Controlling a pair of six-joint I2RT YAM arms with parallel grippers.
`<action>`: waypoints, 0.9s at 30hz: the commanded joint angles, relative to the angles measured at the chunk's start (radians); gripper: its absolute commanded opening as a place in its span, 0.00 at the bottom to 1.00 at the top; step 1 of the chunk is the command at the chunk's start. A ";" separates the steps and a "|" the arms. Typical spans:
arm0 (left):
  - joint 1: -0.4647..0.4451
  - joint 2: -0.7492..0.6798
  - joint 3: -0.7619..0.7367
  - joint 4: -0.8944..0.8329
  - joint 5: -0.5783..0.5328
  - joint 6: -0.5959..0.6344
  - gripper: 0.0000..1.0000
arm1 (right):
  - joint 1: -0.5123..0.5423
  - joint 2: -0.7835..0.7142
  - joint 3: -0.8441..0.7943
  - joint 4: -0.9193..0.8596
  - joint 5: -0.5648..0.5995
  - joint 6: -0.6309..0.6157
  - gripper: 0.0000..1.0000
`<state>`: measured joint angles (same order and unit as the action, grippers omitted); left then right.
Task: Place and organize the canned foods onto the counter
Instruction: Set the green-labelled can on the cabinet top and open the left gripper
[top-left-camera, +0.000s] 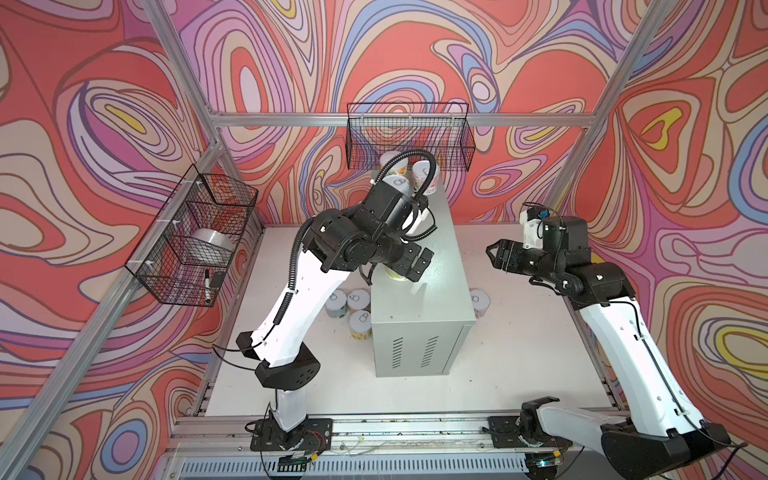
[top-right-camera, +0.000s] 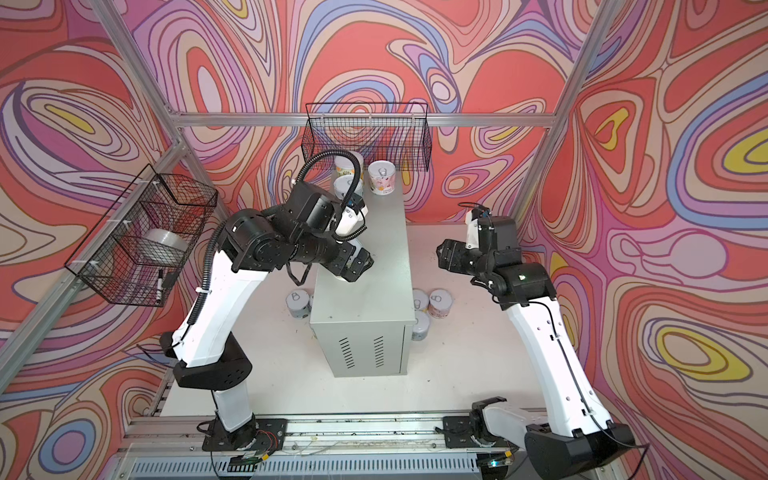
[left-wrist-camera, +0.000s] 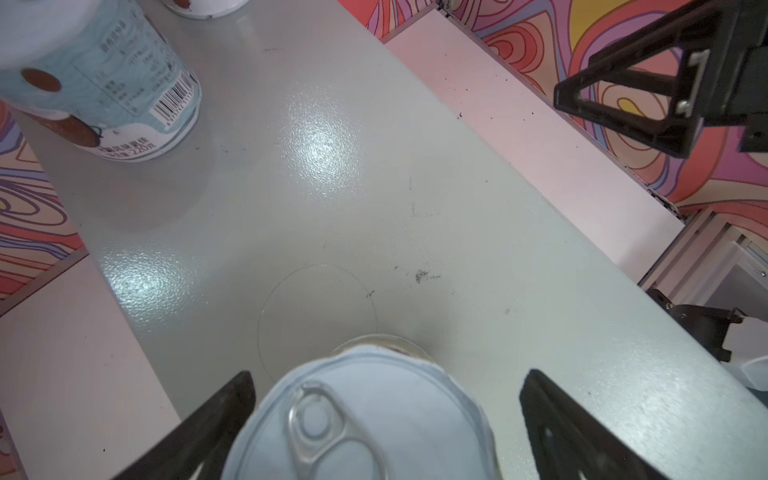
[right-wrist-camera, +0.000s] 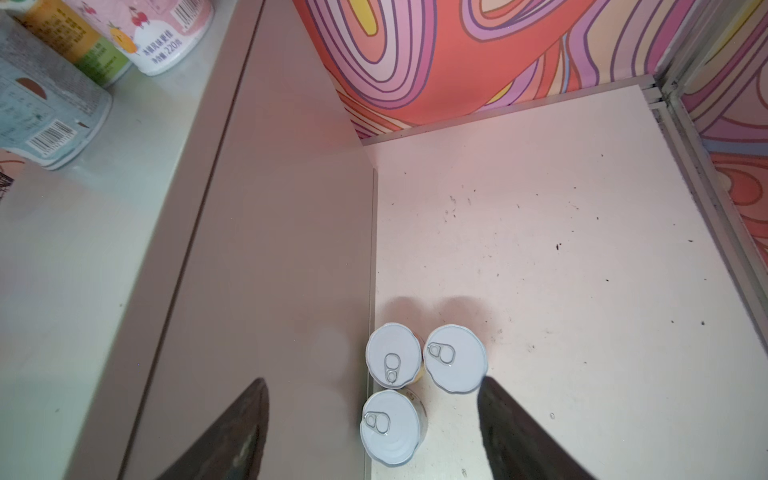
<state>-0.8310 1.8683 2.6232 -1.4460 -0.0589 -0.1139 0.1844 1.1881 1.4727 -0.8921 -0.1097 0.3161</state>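
The pale blue can (left-wrist-camera: 104, 75) and pink can (right-wrist-camera: 166, 37) both read "220".

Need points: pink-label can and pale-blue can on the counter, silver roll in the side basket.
pink-label can (top-right-camera: 382, 185): in a top view, on its label.
pale-blue can (left-wrist-camera: 116, 75): left wrist view, on its label side.
silver roll (top-right-camera: 164, 245): in a top view, on its curved side.
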 joint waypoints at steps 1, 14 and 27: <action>0.018 -0.015 0.024 0.067 -0.034 0.035 1.00 | -0.003 -0.041 0.001 0.056 -0.052 -0.003 0.81; 0.226 -0.232 -0.145 0.307 0.020 -0.032 1.00 | 0.096 -0.087 0.081 0.232 -0.332 0.002 0.82; 0.477 -0.607 -0.848 0.573 0.289 -0.238 1.00 | 0.564 0.068 0.178 0.248 -0.076 -0.148 0.89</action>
<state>-0.3977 1.2861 1.8397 -0.9676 0.0910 -0.2695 0.7067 1.2339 1.6226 -0.6685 -0.2306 0.2169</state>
